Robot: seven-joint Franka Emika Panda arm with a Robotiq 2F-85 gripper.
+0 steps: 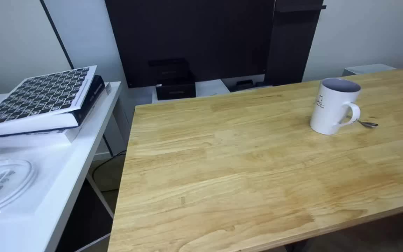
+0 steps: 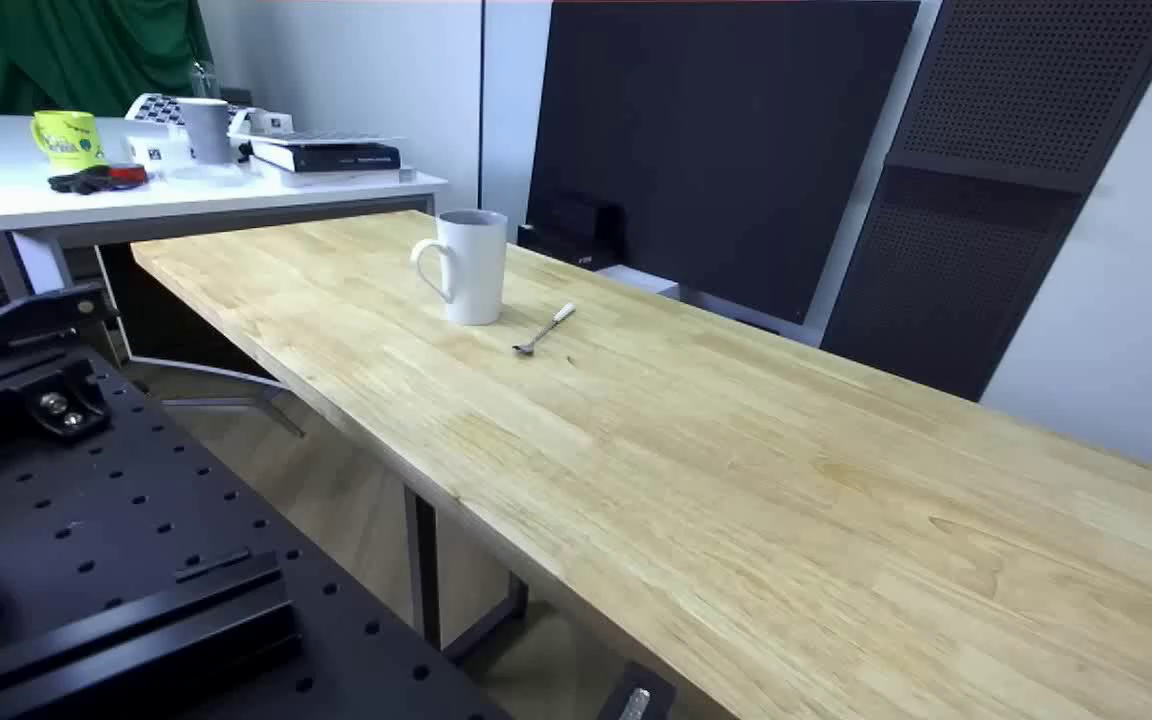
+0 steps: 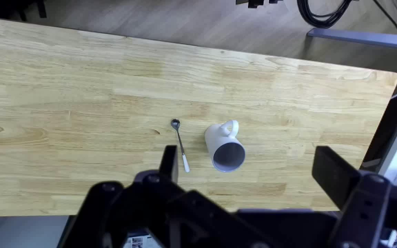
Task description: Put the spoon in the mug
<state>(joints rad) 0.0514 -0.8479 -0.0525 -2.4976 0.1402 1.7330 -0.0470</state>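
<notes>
White ceramic mug (image 3: pixel 214 139) upright on wooden table (image 3: pixel 81 110), dark bluish inside showing. White-handled metal spoon (image 3: pixel 181 145) lying flat outside white ceramic mug, just left of it in wrist view, gap between; in an exterior view, spoon (image 1: pixel 368 124) partly hidden behind same mug. Robotiq gripper (image 3: pixel 249 165) in wrist view: spread wide, holding nothing. Beyond white ceramic mug in an exterior view: yellow-green mug (image 2: pixel 71 140), stacked books (image 2: pixel 331 157) on white table (image 2: pixel 26 192).
</notes>
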